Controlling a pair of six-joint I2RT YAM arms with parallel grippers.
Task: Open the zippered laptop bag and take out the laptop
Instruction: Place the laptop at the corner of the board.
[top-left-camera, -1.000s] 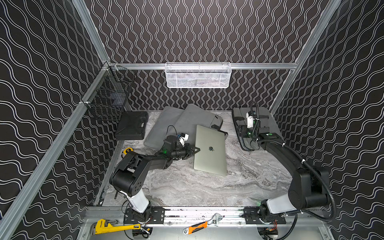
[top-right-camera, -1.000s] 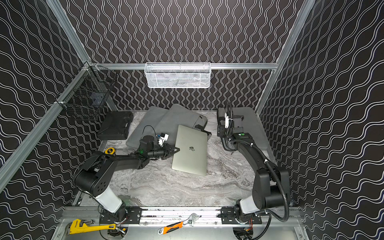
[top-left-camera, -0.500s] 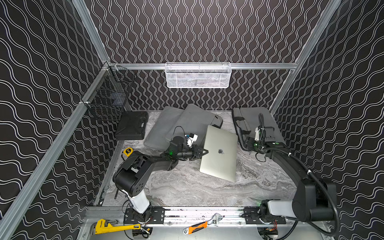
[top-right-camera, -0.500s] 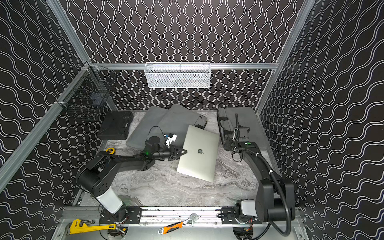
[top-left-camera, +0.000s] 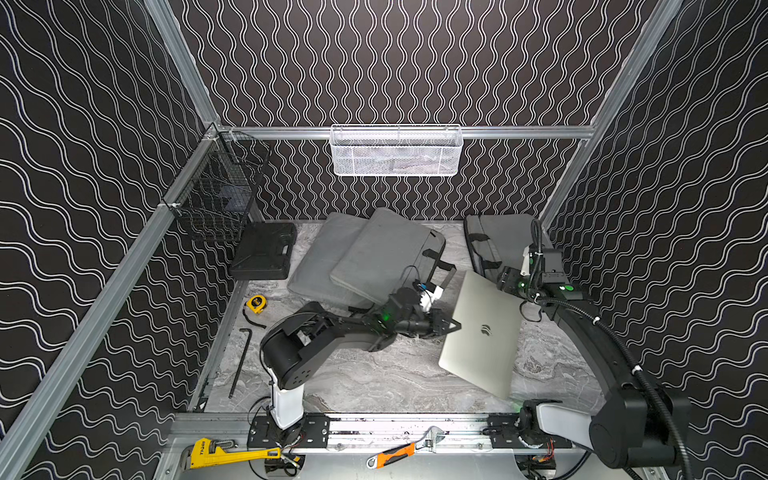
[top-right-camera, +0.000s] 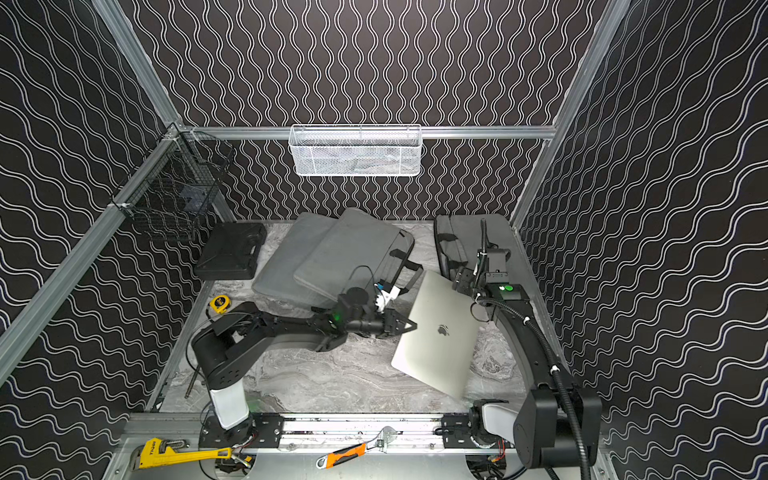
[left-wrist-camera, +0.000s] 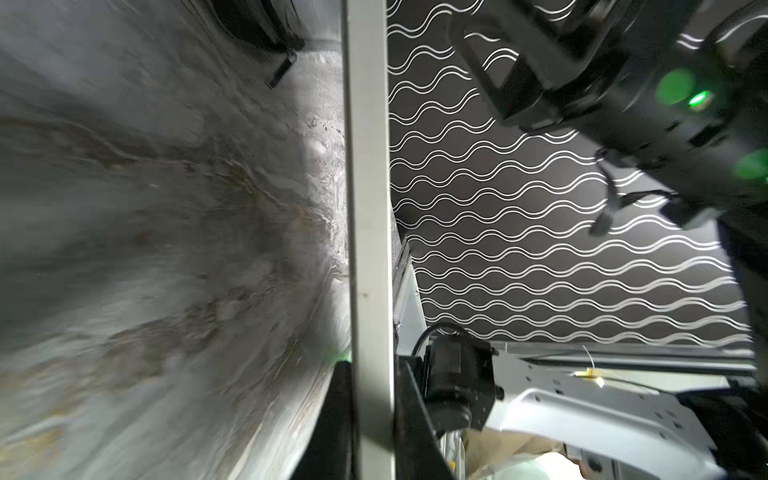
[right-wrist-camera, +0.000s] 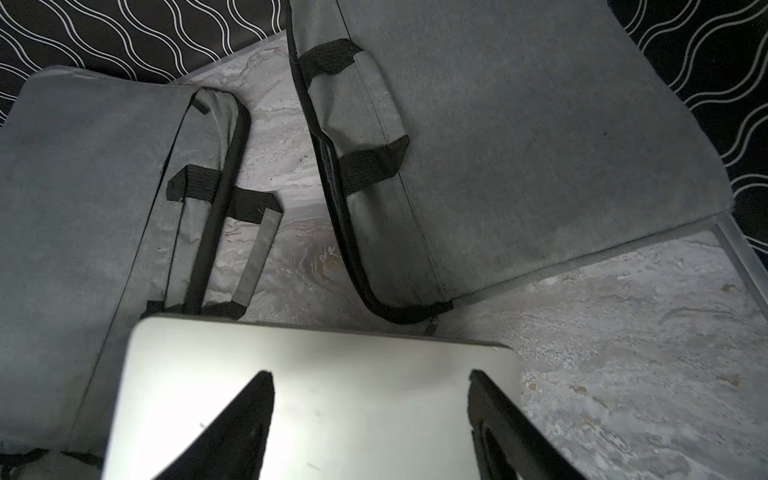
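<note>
The silver laptop (top-left-camera: 484, 332) is out of its bag, closed, logo side up and skewed to the table's edges. Its edge nearest the left arm is pinched between the pressed-together fingers of the left pincer (top-left-camera: 451, 326). In the left wrist view that edge (left-wrist-camera: 370, 208) runs as a pale strip straight out from between the two black fingers (left-wrist-camera: 338, 399). I cannot tell whether the side away from this pincer rests on the marble tabletop (top-left-camera: 374, 382).

The right pincer (top-left-camera: 505, 282) hovers over the laptop's far corner. In its wrist view the fingers (right-wrist-camera: 249, 407) stand spread wide above the lid (right-wrist-camera: 316, 395), holding nothing; whether they touch it is unclear.

Just beyond the right pincer, in the far right corner, lies the grey laptop bag (top-left-camera: 503, 237), its zippered edge (right-wrist-camera: 332, 174) gaping dark on the side facing the laptop. Beyond the left pincer lie two more grey laptop bags (top-left-camera: 374, 257), one overlapping the other.

Behind the left pincer, out towards the left wall, are a yellow tape measure (top-left-camera: 255, 303), a black hex key (top-left-camera: 241, 357) and a black case (top-left-camera: 264, 251). A black wire basket (top-left-camera: 216, 199) hangs above the case. A white mesh basket (top-left-camera: 397, 149) hangs on the back rail. On the front rail lie a yellow pipe wrench (top-left-camera: 224, 453) and an orange-handled adjustable wrench (top-left-camera: 399, 451).
</note>
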